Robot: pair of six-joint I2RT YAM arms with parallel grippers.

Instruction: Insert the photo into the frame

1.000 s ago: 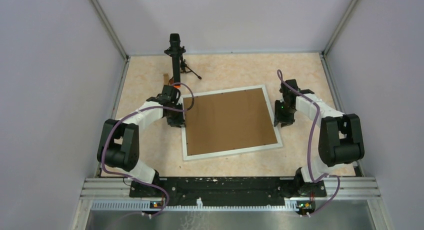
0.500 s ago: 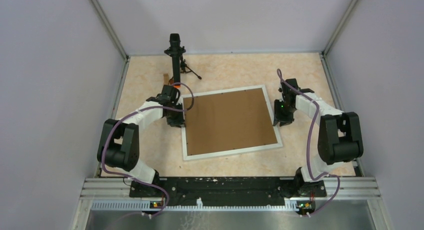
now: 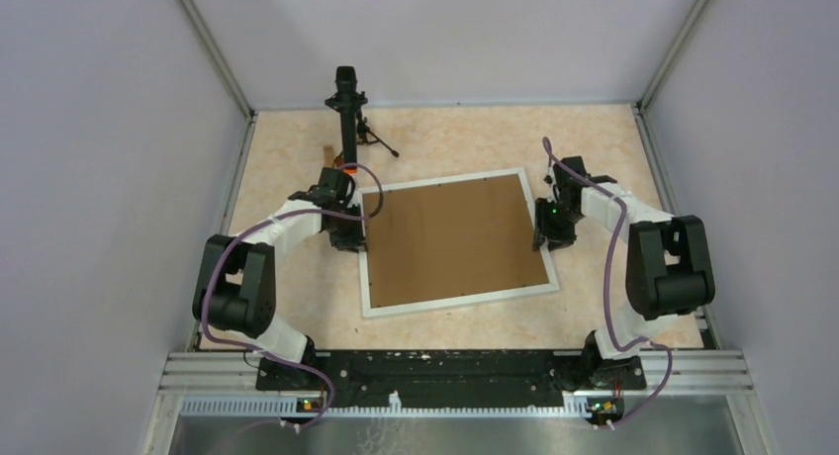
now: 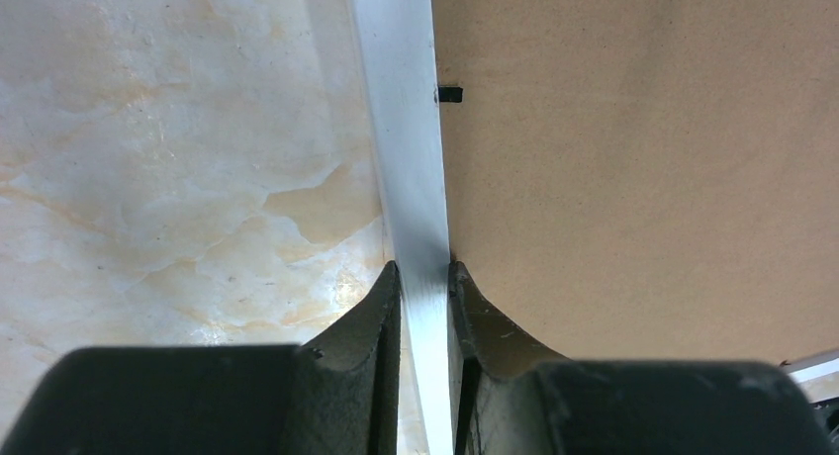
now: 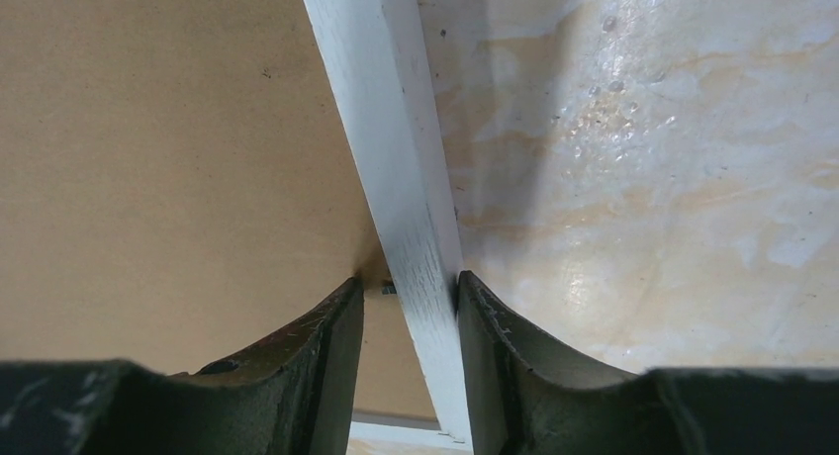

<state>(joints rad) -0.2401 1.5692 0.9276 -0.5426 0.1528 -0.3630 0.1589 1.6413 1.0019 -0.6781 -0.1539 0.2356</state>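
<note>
The white frame (image 3: 460,299) lies flat on the table, filled by a plain brown cardboard sheet (image 3: 455,239). The photo is not in view. My left gripper (image 3: 350,235) is shut on the frame's left rail; in the left wrist view both fingers press the rail (image 4: 406,129) between them at the gripper (image 4: 423,277). My right gripper (image 3: 550,233) straddles the right rail (image 5: 381,109). In the right wrist view the gripper (image 5: 409,287) is open: the right finger touches the rail and a gap remains at the left finger, over the cardboard (image 5: 168,148).
A black stand (image 3: 346,109) with a small tripod rises at the back left, just behind my left gripper. A small black tab (image 4: 450,94) sits at the cardboard's edge by the left rail. Grey walls enclose the marbled table (image 3: 465,138) on three sides.
My right gripper has moved left, from beside the frame onto its right rail. The left gripper and the frame have not moved.
</note>
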